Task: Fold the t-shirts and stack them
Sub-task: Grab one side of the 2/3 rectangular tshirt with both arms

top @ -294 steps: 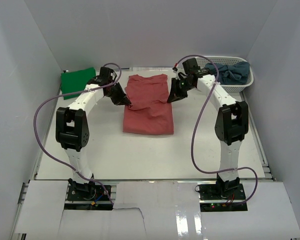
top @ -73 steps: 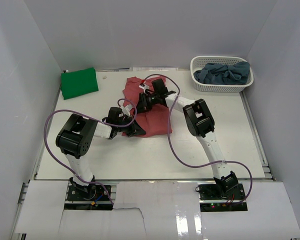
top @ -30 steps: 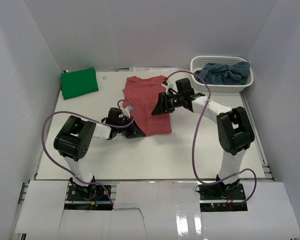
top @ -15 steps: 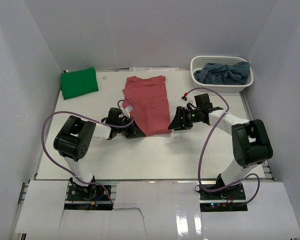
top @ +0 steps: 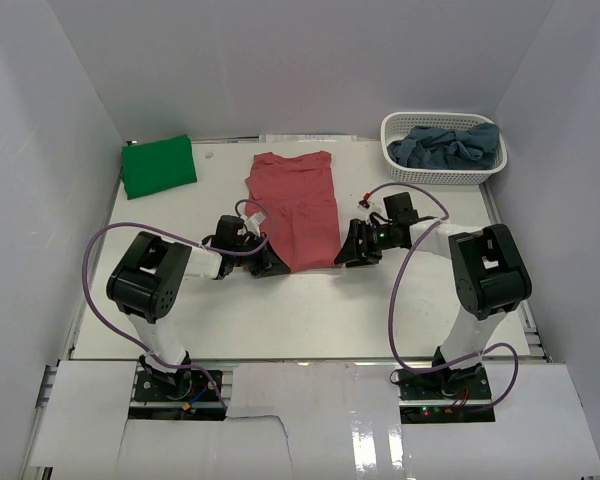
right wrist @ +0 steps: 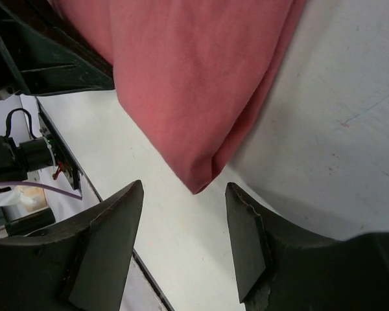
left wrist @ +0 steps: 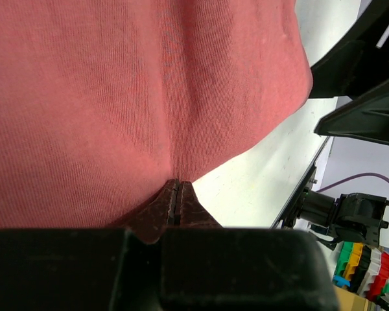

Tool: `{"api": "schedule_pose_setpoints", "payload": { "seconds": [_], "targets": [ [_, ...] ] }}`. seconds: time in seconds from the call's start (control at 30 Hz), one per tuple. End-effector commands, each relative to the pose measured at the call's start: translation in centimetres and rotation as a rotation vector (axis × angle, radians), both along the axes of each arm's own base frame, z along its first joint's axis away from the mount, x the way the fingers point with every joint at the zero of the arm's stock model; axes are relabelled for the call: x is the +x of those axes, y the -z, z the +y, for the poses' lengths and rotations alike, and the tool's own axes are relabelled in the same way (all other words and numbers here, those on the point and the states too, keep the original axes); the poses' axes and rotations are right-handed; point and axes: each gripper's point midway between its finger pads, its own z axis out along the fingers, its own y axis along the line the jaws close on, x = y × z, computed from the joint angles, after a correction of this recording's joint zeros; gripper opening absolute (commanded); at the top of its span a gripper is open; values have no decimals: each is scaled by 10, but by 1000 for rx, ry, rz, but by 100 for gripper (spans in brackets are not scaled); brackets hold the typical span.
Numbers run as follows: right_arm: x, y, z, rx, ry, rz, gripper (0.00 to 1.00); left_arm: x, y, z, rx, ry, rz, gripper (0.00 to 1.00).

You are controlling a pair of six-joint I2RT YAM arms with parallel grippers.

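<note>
White desk (top: pixel 310 310), boxed in by pale grey walls (top: pixel 310 70). Left claw (left wrist: pixel 175 194) stays pinched shut on the middle of the near hem of the salmon-red t-shirt (top: pixel 295 205), unmoved for the last second. Right claw (right wrist: pixel 185 194), a second ago over the shirt's right side, now sits low at its near right corner, fingers spread with the corner between them, gripping nothing. That one red shirt lies folded into a long strip mid-desk. One folded green t-shirt (top: pixel 158 165) lies far left. One white basket (top: pixel 392 160) far right holds crumpled grey-blue t-shirts (top: pixel 450 145), their number unclear.
</note>
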Motion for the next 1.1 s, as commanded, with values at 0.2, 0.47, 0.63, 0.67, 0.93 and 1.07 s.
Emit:
{"api": "schedule_pose_setpoints", "payload": {
  "seconds": [0.2,0.47,0.63,0.67,0.93,1.07],
  "targets": [
    [24,-2,10,70,22,-38,60,4,-17,-2,0,12,-58,0],
    [31,1,17,122,52,-14,53,3,-17,-2,3,12,-59,0],
    [28,-1,19,147,54,-4,10,4,-17,-2,4,11,-62,0],
    [27,0,18,140,56,4,9,3,-17,-1,5,11,-61,0],
    [12,7,-6,-12,74,31,11,3,-16,-2,6,13,-57,0],
    [14,24,-27,-131,95,64,8,2,-16,-1,6,15,-57,0]
  ]
}}
